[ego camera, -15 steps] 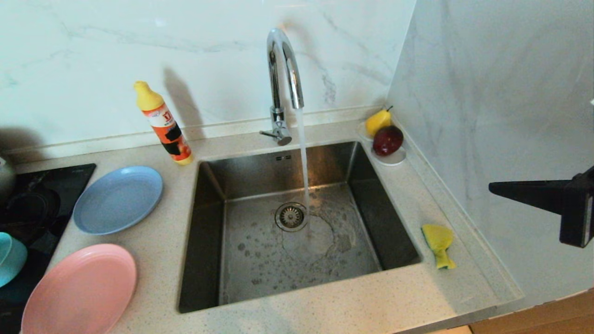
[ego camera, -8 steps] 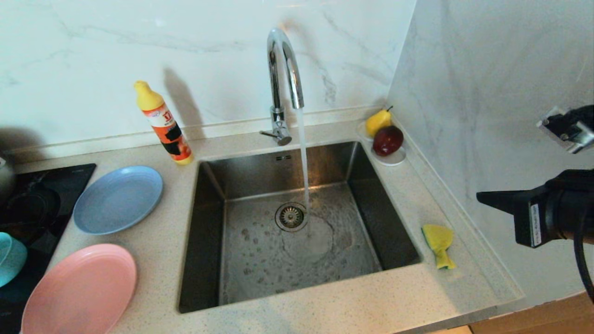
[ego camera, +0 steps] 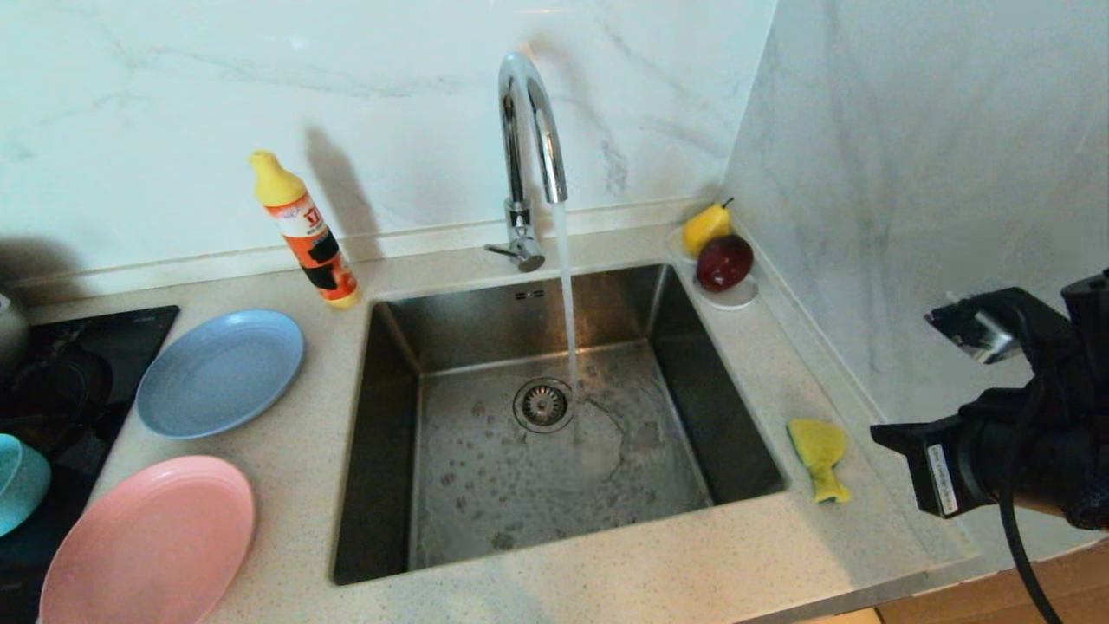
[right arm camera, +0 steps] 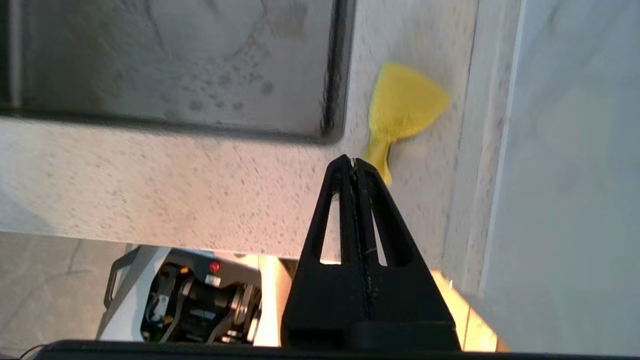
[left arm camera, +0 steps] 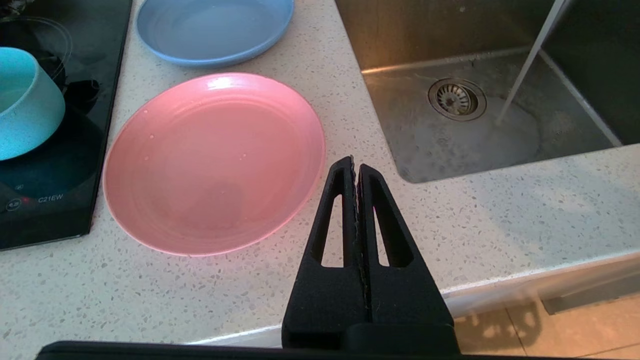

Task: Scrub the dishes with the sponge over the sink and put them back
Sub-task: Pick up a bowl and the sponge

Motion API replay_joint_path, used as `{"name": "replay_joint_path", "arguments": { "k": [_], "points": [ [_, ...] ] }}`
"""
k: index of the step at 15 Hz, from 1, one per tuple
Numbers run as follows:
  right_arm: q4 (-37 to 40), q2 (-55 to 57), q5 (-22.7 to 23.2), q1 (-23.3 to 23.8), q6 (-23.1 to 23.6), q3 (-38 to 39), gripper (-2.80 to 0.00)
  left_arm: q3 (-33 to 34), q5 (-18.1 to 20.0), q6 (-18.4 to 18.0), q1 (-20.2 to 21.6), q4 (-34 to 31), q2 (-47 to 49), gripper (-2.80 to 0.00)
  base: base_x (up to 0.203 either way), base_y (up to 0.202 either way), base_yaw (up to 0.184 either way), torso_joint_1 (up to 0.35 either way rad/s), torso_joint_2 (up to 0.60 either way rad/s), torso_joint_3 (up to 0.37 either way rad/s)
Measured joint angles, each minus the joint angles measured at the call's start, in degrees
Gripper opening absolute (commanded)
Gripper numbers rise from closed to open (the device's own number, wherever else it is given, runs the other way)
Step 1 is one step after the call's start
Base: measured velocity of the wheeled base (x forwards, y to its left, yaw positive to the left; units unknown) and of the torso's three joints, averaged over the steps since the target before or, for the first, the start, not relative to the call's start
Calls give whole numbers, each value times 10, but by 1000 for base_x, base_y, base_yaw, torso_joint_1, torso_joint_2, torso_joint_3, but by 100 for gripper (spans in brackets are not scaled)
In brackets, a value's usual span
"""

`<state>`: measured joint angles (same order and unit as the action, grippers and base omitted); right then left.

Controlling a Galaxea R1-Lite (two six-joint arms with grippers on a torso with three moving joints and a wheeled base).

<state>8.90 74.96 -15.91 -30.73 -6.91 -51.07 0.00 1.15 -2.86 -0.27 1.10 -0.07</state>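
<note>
The yellow sponge [ego camera: 819,455] [right arm camera: 400,112] lies on the counter to the right of the steel sink [ego camera: 554,416], near the side wall. My right gripper [ego camera: 879,432] [right arm camera: 353,161] hangs shut and empty in the air just right of the sponge, its tip pointing toward it. Left of the sink lie the pink plate [ego camera: 147,542] [left arm camera: 212,160] and the light-blue plate [ego camera: 221,371] [left arm camera: 215,27]. The teal bowl [ego camera: 19,481] [left arm camera: 25,102] stands on the black hob. My left gripper [left arm camera: 355,162] is parked, shut and empty, above the counter's front edge beside the pink plate.
Water runs from the curved chrome tap [ego camera: 530,156] into the basin near the drain strainer [ego camera: 543,404]. An orange detergent bottle [ego camera: 308,232] leans at the back left of the sink. A white saucer [ego camera: 736,299] with a pear and a dark red fruit sits in the back right corner.
My right arm has come down and swung in toward the sponge, its gripper now lower and nearer the counter. The plates, bowl and sponge have not moved.
</note>
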Motion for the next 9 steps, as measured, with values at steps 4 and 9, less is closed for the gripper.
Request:
{"name": "replay_joint_path", "arguments": {
  "k": [4, 9],
  "points": [
    [-4, 21, -6, 0, -21, 27, -280, 0, 0, 0, 0, 0, 0, -280, 0, 0, 0, 0, 0, 0],
    [-13, 72, -26, -6, -66, 38, -280, 0, 0, 0, 0, 0, 0, -280, 0, 0, 0, 0, 0, 0]
  ]
}}
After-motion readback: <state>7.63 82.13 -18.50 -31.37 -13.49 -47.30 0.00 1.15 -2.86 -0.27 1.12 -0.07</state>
